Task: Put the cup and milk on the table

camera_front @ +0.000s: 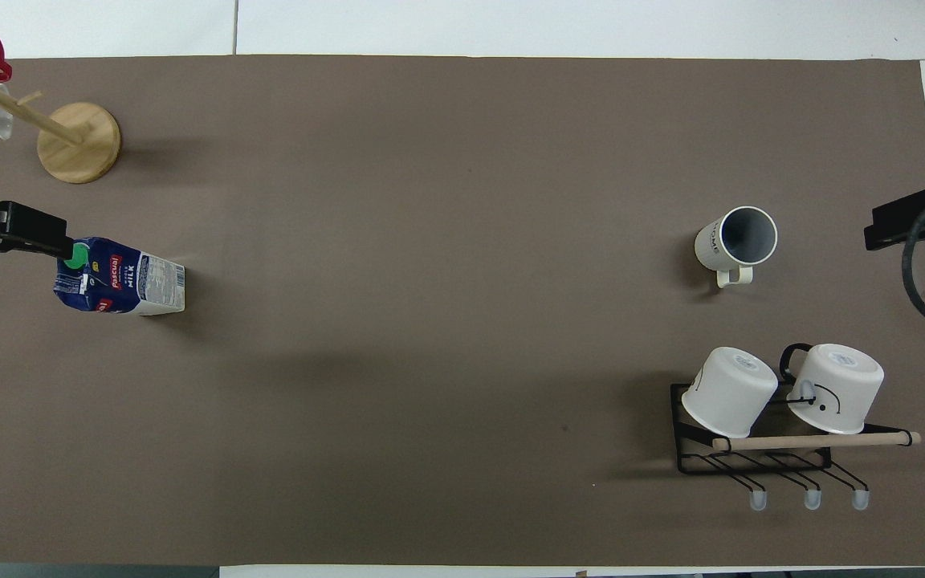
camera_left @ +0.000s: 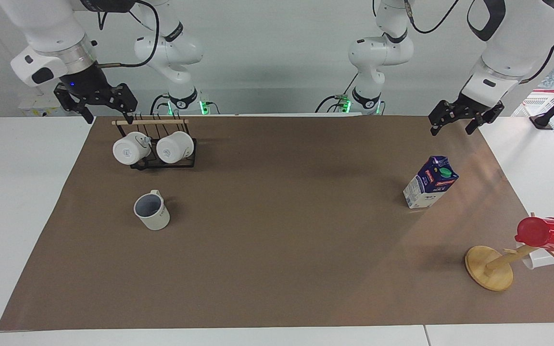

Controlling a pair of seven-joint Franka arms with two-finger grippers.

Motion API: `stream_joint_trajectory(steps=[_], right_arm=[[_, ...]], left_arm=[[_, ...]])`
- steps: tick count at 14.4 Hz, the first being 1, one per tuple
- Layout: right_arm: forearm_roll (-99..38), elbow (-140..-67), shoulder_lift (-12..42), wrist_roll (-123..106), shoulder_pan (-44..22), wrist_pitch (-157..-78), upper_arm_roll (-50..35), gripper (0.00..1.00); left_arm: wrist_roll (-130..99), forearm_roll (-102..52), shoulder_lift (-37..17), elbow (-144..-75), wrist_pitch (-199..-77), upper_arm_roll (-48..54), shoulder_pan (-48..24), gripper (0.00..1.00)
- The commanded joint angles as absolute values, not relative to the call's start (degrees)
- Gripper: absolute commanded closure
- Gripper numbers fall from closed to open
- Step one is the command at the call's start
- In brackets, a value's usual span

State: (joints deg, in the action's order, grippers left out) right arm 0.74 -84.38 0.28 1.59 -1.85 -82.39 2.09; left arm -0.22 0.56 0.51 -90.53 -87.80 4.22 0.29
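The cup (camera_left: pixel 152 210), an off-white mug with a grey-blue inside, stands upright on the brown sheet of the table (camera_left: pixel 277 250) toward the right arm's end; it also shows in the overhead view (camera_front: pixel 737 239). The milk (camera_left: pixel 430 182), a blue and white carton with a green cap, stands on the sheet toward the left arm's end (camera_front: pixel 121 277). My right gripper (camera_left: pixel 108 117) (camera_front: pixel 908 221) is open and empty, raised over the sheet's edge by the mug rack. My left gripper (camera_left: pixel 452 129) (camera_front: pixel 9 233) is open and empty, raised over the sheet's edge near the milk.
A black wire rack (camera_left: pixel 161 163) with two white mugs lying on it stands nearer to the robots than the cup (camera_front: pixel 695 461). A wooden mug tree (camera_left: pixel 491 266) with a red cup (camera_left: pixel 544 234) and a white cup stands farther from the robots than the milk.
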Motion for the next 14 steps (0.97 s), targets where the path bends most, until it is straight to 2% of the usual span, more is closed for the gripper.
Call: stream_joint_trajectory(steps=[1, 14], right_arm=[[-0.09, -84.29, 0.26, 0.88, -1.14, -82.00, 1.93, 0.00], [0.09, -84.29, 0.35, 0.79, -1.05, -81.83, 1.85, 0.00]], left_arm=[[-0.36, -0.09, 2.46, -93.07, -89.12, 3.95, 0.17, 0.00], [-0.70, -0.09, 2.46, -93.08, -88.77, 3.69, 0.70, 0.00]])
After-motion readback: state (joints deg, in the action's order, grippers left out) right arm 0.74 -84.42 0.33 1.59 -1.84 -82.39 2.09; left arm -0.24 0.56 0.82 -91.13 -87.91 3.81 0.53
